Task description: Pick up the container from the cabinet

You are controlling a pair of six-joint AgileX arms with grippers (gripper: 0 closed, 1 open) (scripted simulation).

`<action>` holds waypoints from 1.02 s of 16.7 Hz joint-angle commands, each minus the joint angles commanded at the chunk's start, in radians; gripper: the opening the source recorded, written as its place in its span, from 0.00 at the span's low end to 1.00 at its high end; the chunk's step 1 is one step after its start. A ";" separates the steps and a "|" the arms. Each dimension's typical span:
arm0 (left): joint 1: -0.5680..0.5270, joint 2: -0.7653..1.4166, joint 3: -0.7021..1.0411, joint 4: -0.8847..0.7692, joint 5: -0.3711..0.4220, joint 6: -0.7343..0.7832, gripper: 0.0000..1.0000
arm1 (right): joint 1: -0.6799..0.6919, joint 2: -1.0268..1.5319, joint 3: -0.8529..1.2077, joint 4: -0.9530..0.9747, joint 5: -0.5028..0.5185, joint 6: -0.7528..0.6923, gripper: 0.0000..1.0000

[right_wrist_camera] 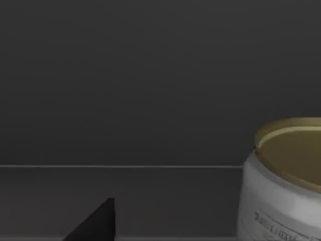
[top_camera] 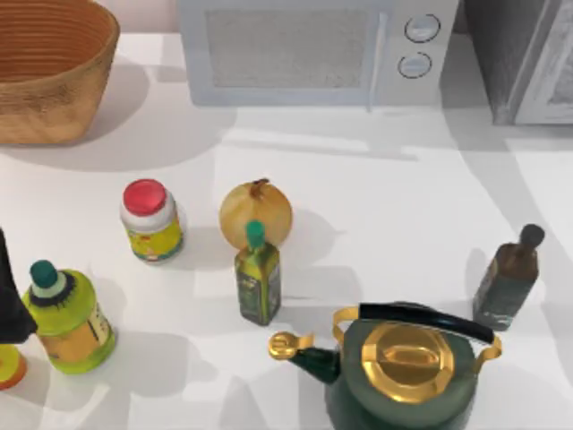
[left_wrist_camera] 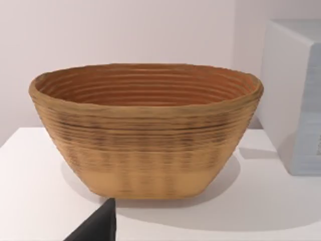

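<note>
White tabletop spreads under a crowded scene, with a pale wall behind. At 2 o'clock in the top view stands the cabinet, dark grey and speckled, its pale door swung open; next to it at 12 o'clock sits the microwave, and at 10 o'clock the basket. Nearer, at 5 o'clock, is the kettle, then the onion near centre and bottles around it.

Inside the cabinet, the right wrist view shows the can — the container, white with a gold lid — standing on the dark floor well off the camera's centre. Of the right gripper just one dark fingertip shows, so how wide it stands cannot be told; it seems to hold nothing. The left gripper idles facing the basket, equally unreadable.

Risk, as a judgement: with the can so far off-axis, a straight advance could knock it over — or the arm could scrape the frame.
</note>
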 joint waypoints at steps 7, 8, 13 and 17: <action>0.000 0.000 0.000 0.000 0.000 0.000 1.00 | 0.000 0.001 0.001 0.000 0.000 0.000 0.77; 0.000 0.000 0.000 0.000 0.000 0.000 1.00 | 0.000 0.001 0.001 0.000 0.000 0.000 0.70; 0.000 0.000 0.000 0.000 0.000 0.000 1.00 | 0.000 0.001 0.001 0.000 0.000 0.000 0.32; 0.000 0.000 0.000 0.000 0.000 0.000 1.00 | 0.000 0.001 0.001 0.000 0.000 0.000 0.02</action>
